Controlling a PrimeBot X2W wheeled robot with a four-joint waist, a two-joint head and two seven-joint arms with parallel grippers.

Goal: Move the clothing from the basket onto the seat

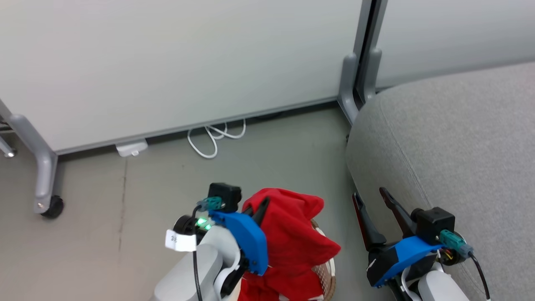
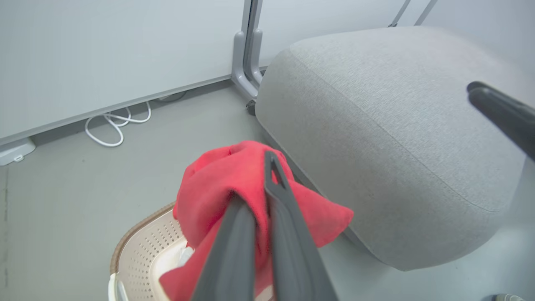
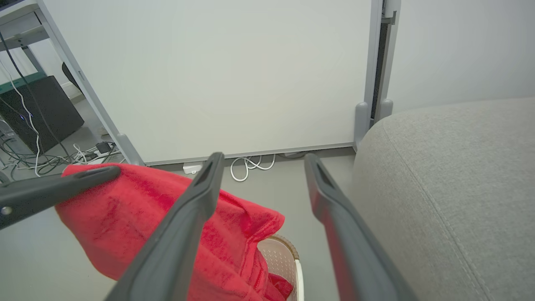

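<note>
My left gripper (image 1: 261,209) is shut on a plain red piece of clothing (image 1: 292,238), which hangs lifted above the basket (image 1: 330,271). In the left wrist view the gripper's fingers (image 2: 288,209) pinch the bunched clothing (image 2: 217,179) over the cream perforated basket (image 2: 142,246). More red fabric lies lower in the basket. The large grey seat (image 1: 459,138) stands just to the right. My right gripper (image 1: 368,193) hovers open and empty beside the seat's edge. The right wrist view shows the same gripper (image 3: 264,158), with the clothing (image 3: 125,209) and basket (image 3: 288,251) to its left and the seat (image 3: 459,167) to its right.
White partition panels stand behind, on grey posts (image 1: 355,83); one castered leg (image 1: 46,179) is at the far left. A white cable (image 1: 213,138) loops on the grey floor at the panel's foot. A black box and tangled cables (image 3: 37,108) lie beyond the partition.
</note>
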